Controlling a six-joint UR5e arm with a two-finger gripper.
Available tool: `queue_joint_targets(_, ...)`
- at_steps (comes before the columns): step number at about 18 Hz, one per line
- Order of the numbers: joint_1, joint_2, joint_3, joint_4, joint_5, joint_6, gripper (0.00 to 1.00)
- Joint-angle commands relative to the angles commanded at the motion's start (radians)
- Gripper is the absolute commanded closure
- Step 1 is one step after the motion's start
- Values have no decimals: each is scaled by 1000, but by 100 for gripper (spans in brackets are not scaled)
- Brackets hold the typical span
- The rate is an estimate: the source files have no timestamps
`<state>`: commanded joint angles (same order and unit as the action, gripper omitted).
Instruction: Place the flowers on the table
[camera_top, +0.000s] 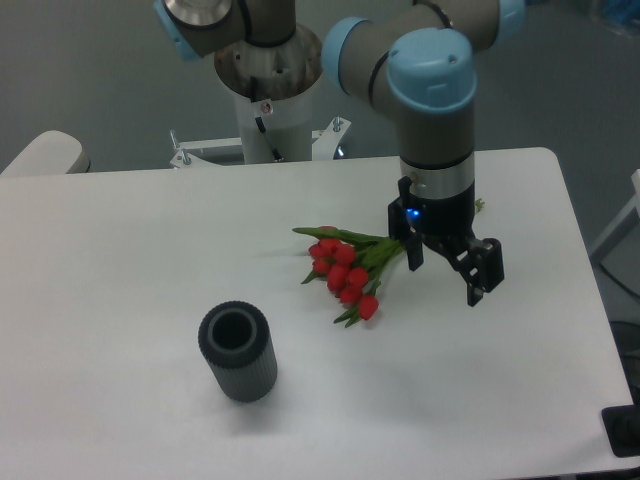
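While flowers (345, 270) lie on white table (120, 260), grey floor behind.

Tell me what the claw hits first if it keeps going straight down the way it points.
Most likely the bare white table. The claw points downward with open fingers, to the right of the flowers, so it probably misses them, though depth from this single view is uncertain.
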<state>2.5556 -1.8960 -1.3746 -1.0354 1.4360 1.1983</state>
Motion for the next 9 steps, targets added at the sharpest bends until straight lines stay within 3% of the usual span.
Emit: queue_joint_targets(9, -5, -2, -8, 14, -42, -9, 0)
